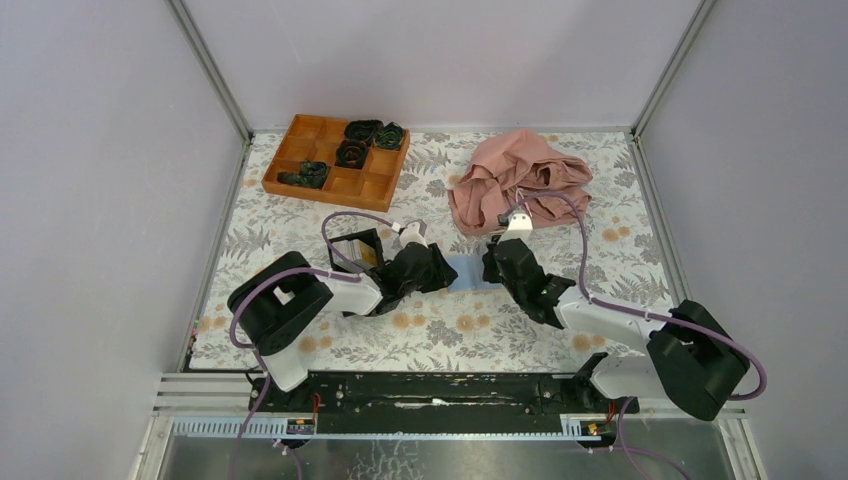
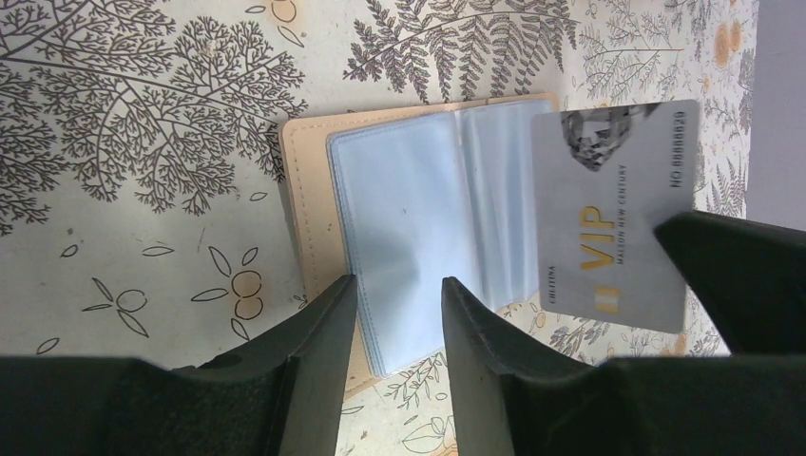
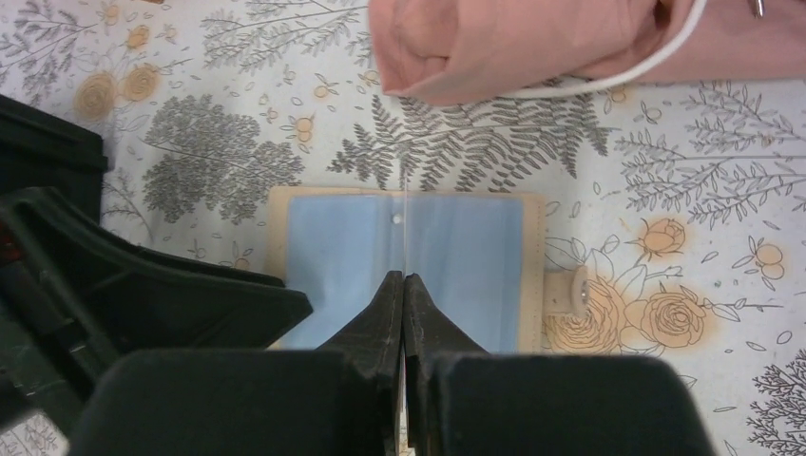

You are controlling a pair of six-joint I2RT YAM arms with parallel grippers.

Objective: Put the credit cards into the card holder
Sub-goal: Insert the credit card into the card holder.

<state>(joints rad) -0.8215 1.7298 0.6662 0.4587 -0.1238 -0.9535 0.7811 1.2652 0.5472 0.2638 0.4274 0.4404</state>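
The card holder (image 2: 299,190) lay open on the table (image 2: 143,190), its clear sleeves (image 2: 399,199) looking empty, so no card was seated yet. The right gripper (image 3: 405,285) was pinched tight on one credit card (image 2: 618,218), holding it on edge just above the holder's middle. The left gripper (image 2: 397,285) hung half-spread over the holder's near edge, grasping nothing visible. Insertion remained to be done, as did the further cards in the black box at the left.

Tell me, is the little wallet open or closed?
Open. The card holder lies spread flat, its blue sleeves facing up on either side of the middle fold.
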